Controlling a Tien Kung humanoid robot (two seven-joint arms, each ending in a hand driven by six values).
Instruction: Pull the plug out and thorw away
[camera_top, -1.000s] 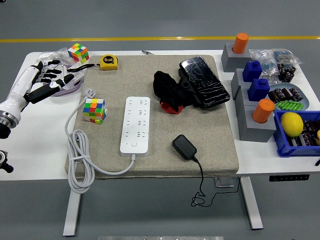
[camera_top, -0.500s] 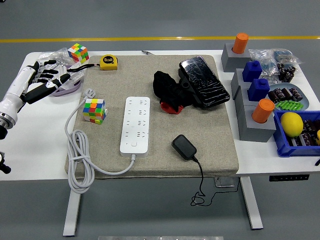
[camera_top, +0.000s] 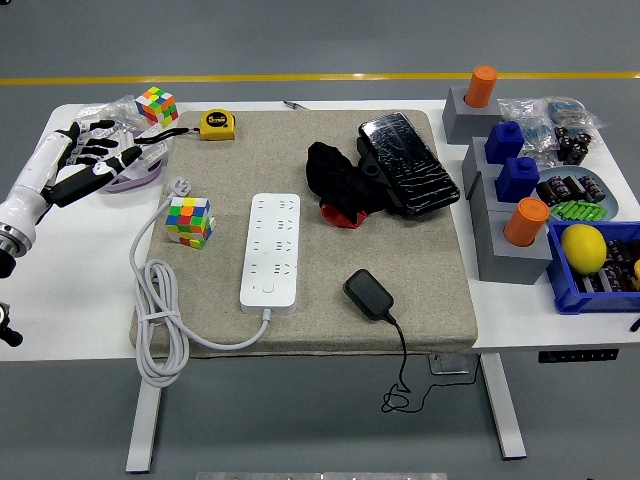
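The left hand (camera_top: 88, 150) is hovering at the table's far-left corner with its 5 fingers spread apart and holding nothing. Over the last second it has barely shifted. The right hand is not in view.

The black plug (camera_top: 368, 294), a charger adapter, is lying well to the right of the hand and nearer the robot, flat on the beige mat (camera_top: 440, 330), with its thin black cord (camera_top: 402, 370) trailing off the near edge. It is sitting apart from the white power strip (camera_top: 271, 250), just right of the strip's near end, and none of the strip's sockets appears occupied. Nothing among these things has moved in that second.

Judging from this, the pulling-out looks already done and the plug has been dropped on the mat; with the hand empty and almost still, the task is probably at or near its close. A blue bin is showing at the table's right edge.

Between hand and strip, 1 colourful cube (camera_top: 189, 220) is standing beside the strip's coiled white cable (camera_top: 152, 300).
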